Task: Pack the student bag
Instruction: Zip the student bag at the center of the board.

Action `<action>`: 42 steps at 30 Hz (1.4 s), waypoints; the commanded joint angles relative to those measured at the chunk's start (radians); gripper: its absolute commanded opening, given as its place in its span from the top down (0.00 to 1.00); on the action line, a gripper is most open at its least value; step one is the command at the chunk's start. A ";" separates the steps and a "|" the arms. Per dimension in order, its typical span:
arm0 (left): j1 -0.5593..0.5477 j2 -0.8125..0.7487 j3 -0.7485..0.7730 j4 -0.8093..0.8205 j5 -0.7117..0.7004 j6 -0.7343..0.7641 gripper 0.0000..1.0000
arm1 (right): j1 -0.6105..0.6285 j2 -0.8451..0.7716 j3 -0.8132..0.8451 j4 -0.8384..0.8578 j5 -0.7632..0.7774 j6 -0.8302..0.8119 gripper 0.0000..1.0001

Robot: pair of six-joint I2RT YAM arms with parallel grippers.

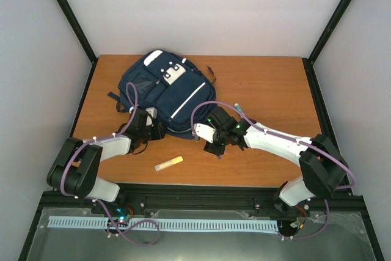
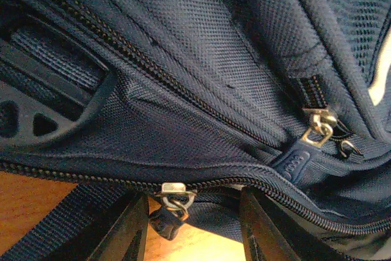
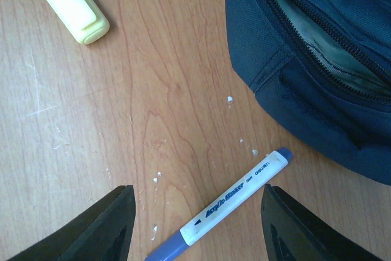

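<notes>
The navy student bag (image 1: 168,90) lies flat at the back middle of the table, its zipped edge facing me. My left gripper (image 1: 153,130) is open at that near edge. In the left wrist view its fingers (image 2: 122,230) stand on either side of a metal zipper slider (image 2: 174,191) with a dark pull, and the zip gapes to the right. My right gripper (image 1: 214,146) is open and empty, hovering over a white and blue acrylic marker (image 3: 223,209) that lies on the wood between its fingertips (image 3: 91,230). The bag's open corner (image 3: 317,59) is just beyond.
A yellow highlighter (image 1: 168,163) lies on the wood near the front, between the arms; it also shows in the right wrist view (image 3: 67,1). A thin pale teal pen-like object (image 1: 240,109) lies behind the right arm. Dark straps (image 1: 211,74) trail from the bag's right side.
</notes>
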 commanded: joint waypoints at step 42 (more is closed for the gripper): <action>-0.154 -0.051 0.015 -0.023 0.246 -0.143 0.98 | -0.006 0.016 0.005 -0.006 0.004 0.017 0.42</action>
